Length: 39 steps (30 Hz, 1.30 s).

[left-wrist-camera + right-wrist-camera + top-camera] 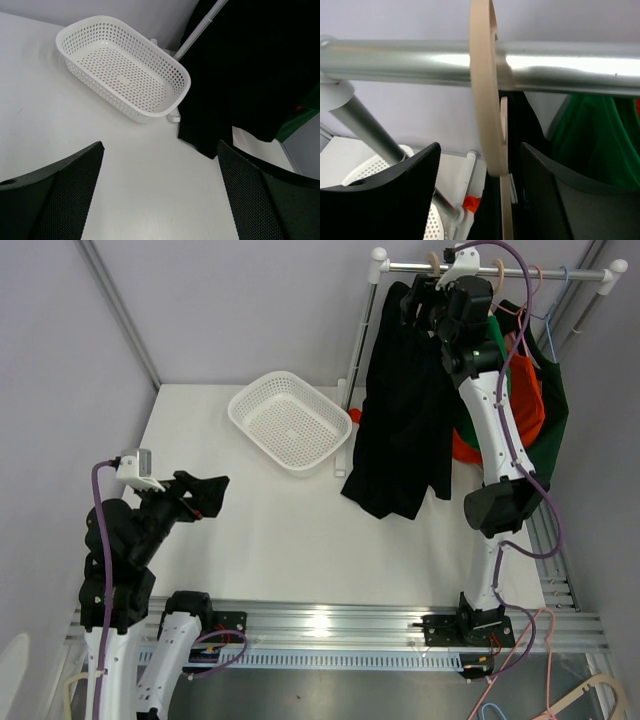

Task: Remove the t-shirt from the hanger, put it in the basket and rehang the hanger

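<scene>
A black t-shirt (400,430) hangs on a beige hanger (485,90) from the silver rail (490,270) at the back right. My right gripper (425,302) is raised to the rail, open, its fingers (405,195) on either side of the hanger's hook just below the rail (420,62). My left gripper (205,495) is open and empty, high over the table's left side. In the left wrist view the black shirt (250,70) hangs at the right, beyond the open fingers (60,195).
A white perforated basket (290,420) sits on the table at the back centre, also in the left wrist view (125,70). Green (550,390) and orange (525,400) garments hang to the right of the black shirt. The rack's upright post (355,350) stands beside the basket.
</scene>
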{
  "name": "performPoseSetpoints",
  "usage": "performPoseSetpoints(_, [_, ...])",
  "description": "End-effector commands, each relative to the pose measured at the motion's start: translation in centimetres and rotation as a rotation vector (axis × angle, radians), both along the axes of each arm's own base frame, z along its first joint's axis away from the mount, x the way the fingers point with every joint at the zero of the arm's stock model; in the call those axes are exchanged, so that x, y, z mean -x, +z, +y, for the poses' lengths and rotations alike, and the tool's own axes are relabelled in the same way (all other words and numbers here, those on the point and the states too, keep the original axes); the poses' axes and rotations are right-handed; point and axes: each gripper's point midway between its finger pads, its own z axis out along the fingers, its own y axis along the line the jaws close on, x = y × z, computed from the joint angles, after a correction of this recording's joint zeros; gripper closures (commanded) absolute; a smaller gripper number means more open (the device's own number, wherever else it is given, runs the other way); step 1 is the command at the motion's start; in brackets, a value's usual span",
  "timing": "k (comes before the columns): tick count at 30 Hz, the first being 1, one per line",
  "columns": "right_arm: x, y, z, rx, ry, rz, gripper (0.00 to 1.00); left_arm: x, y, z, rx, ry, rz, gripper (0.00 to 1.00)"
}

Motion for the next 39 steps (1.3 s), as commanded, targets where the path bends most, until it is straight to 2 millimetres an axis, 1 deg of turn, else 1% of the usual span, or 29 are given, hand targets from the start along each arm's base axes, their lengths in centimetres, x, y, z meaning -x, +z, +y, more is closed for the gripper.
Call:
performPoseSetpoints(1, [-0.8, 2.1, -0.3, -0.031, -0.014, -0.059, 0.33, -0.4, 0.6, 0.3, -0.016, 0.012, -0.027, 0.00])
performPoseSetpoints(3, [-1.0, 2.2, -0.4, -0.037, -0.017, -0.059, 0.41, -0.4, 0.7, 0.3, -0.018, 0.017, -0.030, 0.00])
performPoseSetpoints(4, [-1.3, 2.0, -0.8, -0.039, -0.043, -0.060, 0.55, -0.5, 0.4, 0.3, -0.019, 0.017, -0.023, 0.00])
performPoseSetpoints(5, [-1.3, 2.1, -0.8, -0.042, -0.043, -0.064, 0.63, -0.5, 0.4, 0.4, -0.019, 0.018, -0.024, 0.01])
performPoseSetpoints(6, [-1.2, 2.3, -0.8, -0.040, -0.043, -0.071, 0.75, -0.4, 0.6, 0.4, -0.017, 0.018, -0.027, 0.00])
performPoseSetpoints(9, [-1.3, 2.8, -1.0, -0.038, -0.046, -0.090, 0.85, -0.5, 0.5, 0.3, -0.017, 0.018, -0.022, 0.01])
performPoseSetpoints(10, [-1.3, 3.1, -1.2, -0.041, -0.053, -0.096, 0.98, -0.5, 0.5, 0.3, -0.016, 0.018, -0.022, 0.01])
performPoseSetpoints(11, [-1.3, 3.4, -1.5, -0.044, -0.058, -0.103, 1.00, -0.5, 0.5, 0.3, -0.016, 0.018, -0.020, 0.00])
performPoseSetpoints(13, [-1.0, 4.3, -1.8, -0.050, -0.051, -0.121, 1.00, -0.4, 0.6, 0.1, -0.019, 0.004, -0.018, 0.00])
performPoseSetpoints(15, [-0.1, 6.1, -2.1, -0.060, -0.043, -0.156, 1.00, 0.0, 1.4, 0.1, -0.016, 0.000, -0.029, 0.00])
performPoseSetpoints(17, [0.9, 7.7, -1.9, -0.063, -0.011, -0.186, 1.00, 0.1, 1.8, 0.1, -0.015, 0.003, -0.039, 0.00])
performPoseSetpoints(18, [2.2, 9.5, -2.0, -0.070, -0.002, -0.219, 1.00, 0.1, 1.9, 0.1, -0.010, 0.005, -0.039, 0.01])
performPoseSetpoints(21, [4.5, 12.1, -2.0, -0.087, 0.019, -0.270, 1.00, -0.2, 1.7, -0.1, -0.004, -0.003, -0.028, 0.01])
performPoseSetpoints(22, [6.0, 13.6, -2.2, -0.097, 0.024, -0.300, 1.00, -0.2, 1.8, -0.3, -0.003, -0.015, -0.028, 0.01])
performPoseSetpoints(24, [8.0, 15.1, -2.6, -0.108, 0.022, -0.325, 1.00, -0.1, 2.1, -0.9, -0.009, -0.061, -0.038, 0.00])
performPoseSetpoints(25, [8.6, 15.5, -2.9, -0.114, 0.015, -0.327, 1.00, 0.0, 2.1, -0.9, -0.015, -0.062, -0.042, 0.01])
performPoseSetpoints(26, [8.9, 15.1, -3.2, -0.125, -0.008, -0.302, 1.00, 0.3, 2.7, -1.4, -0.024, -0.097, -0.071, 0.00])
performPoseSetpoints(27, [9.4, 15.4, -3.3, -0.137, -0.006, -0.305, 1.00, 0.5, 3.0, -1.6, -0.027, -0.109, -0.088, 0.01])
performPoseSetpoints(28, [9.5, 14.5, -4.4, -0.154, -0.076, -0.258, 1.00, 0.7, 3.4, -1.7, -0.028, -0.118, -0.106, 0.01])
performPoseSetpoints(29, [10.2, 14.3, -5.2, -0.175, -0.110, -0.234, 1.00, 0.8, 3.9, -1.8, -0.033, -0.122, -0.128, 0.00])
performPoseSetpoints(30, [10.7, 13.9, -5.4, -0.223, -0.134, -0.203, 1.00, 0.8, 3.9, -2.0, -0.032, -0.134, -0.130, 0.01])
performPoseSetpoints(31, [11.2, 12.9, -6.0, -0.245, -0.204, -0.165, 1.00, 0.8, 4.0, -2.2, -0.033, -0.150, -0.132, 0.00])
performPoseSetpoints(32, [12.4, 12.0, -6.1, -0.249, -0.233, -0.135, 1.00, 0.6, 4.2, -2.5, -0.031, -0.168, -0.143, 0.01])
performPoseSetpoints(34, [14.0, 10.8, -5.9, -0.262, -0.285, -0.111, 1.00, 1.1, 4.6, -3.8, -0.032, -0.244, -0.165, 0.00])
performPoseSetpoints(35, [14.2, 7.9, -4.9, -0.244, -0.315, -0.052, 1.00, 1.0, 4.8, -4.1, -0.034, -0.266, -0.184, 0.00])
performPoseSetpoints(36, [16.4, 8.8, -5.1, -0.268, -0.313, -0.079, 1.00, 1.3, 4.9, -4.7, -0.046, -0.303, -0.200, 0.01])
performPoseSetpoints(37, [17.2, 8.6, -4.9, -0.303, -0.316, -0.078, 1.00, 1.7, 5.4, -5.4, -0.051, -0.341, -0.214, 0.00])
performPoseSetpoints(38, [17.6, 6.4, -4.6, -0.299, -0.337, -0.036, 1.00, 1.5, 5.6, -5.7, -0.068, -0.357, -0.214, 0.01])
performPoseSetpoints(39, [19.4, 7.0, -4.9, -0.331, -0.333, -0.045, 1.00, 1.6, 6.2, -5.9, -0.076, -0.365, -0.222, 0.01])
